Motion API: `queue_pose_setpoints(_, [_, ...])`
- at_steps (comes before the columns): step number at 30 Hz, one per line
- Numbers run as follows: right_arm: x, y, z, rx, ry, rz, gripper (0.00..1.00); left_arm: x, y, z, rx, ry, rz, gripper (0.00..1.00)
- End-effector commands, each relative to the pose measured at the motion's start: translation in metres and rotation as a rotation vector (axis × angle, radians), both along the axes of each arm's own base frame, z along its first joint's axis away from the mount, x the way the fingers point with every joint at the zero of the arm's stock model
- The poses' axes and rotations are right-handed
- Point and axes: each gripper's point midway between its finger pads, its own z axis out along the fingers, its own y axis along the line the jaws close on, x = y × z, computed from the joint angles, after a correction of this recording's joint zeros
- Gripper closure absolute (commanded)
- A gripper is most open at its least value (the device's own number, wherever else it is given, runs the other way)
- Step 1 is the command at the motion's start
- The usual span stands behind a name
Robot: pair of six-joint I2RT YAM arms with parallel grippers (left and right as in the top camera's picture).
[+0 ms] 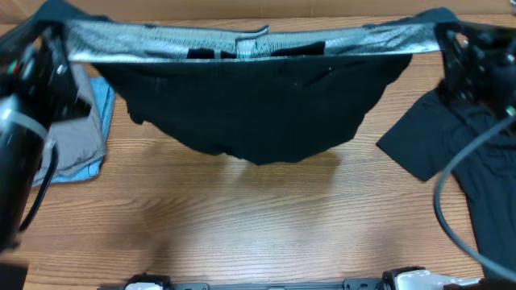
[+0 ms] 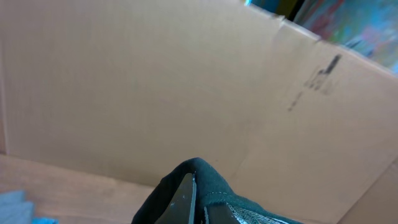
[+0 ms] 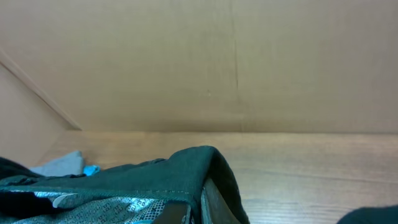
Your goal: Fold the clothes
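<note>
While both tools pinch the pants (image 1: pixel 258 105) by the top band (image 1: pixel 242 42), the black cloth hangs spread wide at 12 o'clock over the surface (image 1: pixel 242 217). The left tool (image 2: pixel 193 202) is squeezed narrow on one end of the band, near 10 o'clock. The right tool (image 3: pixel 198 208) is squeezed narrow on the other end, near 2 o'clock. The band looks pulled straight between them, and the rest sags down toward the middle. Whether the low edge touches the wood is hard to tell.

A grey piece (image 1: pixel 81 133) and a blue piece (image 1: pixel 103 101) lie at 9 o'clock. Another black piece (image 1: pixel 431 141) lies at 3 o'clock.

It looks like the spreading step: the pants are up and open, but not yet laid flat or folded. Next, both tools likely need to come down together toward 6 o'clock, at the same speed, with the band pulled straight. That way the cloth lands smooth on the bare wood, clear of the other pieces.
</note>
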Motion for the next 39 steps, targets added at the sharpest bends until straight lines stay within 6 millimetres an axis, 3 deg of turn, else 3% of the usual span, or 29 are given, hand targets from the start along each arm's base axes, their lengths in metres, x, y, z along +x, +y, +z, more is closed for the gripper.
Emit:
queue_pose_setpoints(1, [-0.038,-0.020,0.029,0.010,-0.109,-0.080,0.96,-0.040,0.011,0.023,0.008,-0.097,0.049,0.96])
queue_pose_setpoints(7, [-0.066,-0.042,0.029,0.022,-0.114,-0.189,0.96,-0.049,0.027,0.007,0.015,-0.036,0.136,0.96])
queue_pose_setpoints(16, [-0.071,-0.043,0.016,0.009,-0.063,-0.188,0.96,-0.026,0.023,-0.029,0.035,0.118,0.121,0.96])
queue_pose_setpoints(24, [-0.050,-0.040,0.037,0.032,-0.144,-0.189,0.96,0.024,0.016,-0.025,0.003,0.110,0.106,0.96])
queue_pose_setpoints(29, [-0.029,-0.036,0.042,0.031,-0.158,-0.187,0.96,0.055,-0.001,-0.024,-0.006,0.099,0.019,0.96])
queue_pose_setpoints(33, [-0.026,-0.036,0.031,0.020,-0.116,-0.188,0.96,0.053,-0.011,-0.035,-0.009,0.144,-0.039,0.96])
queue_pose_setpoints(39, [-0.050,-0.039,0.023,0.015,-0.085,-0.182,0.96,0.020,-0.009,-0.055,-0.005,0.235,-0.039,0.96])
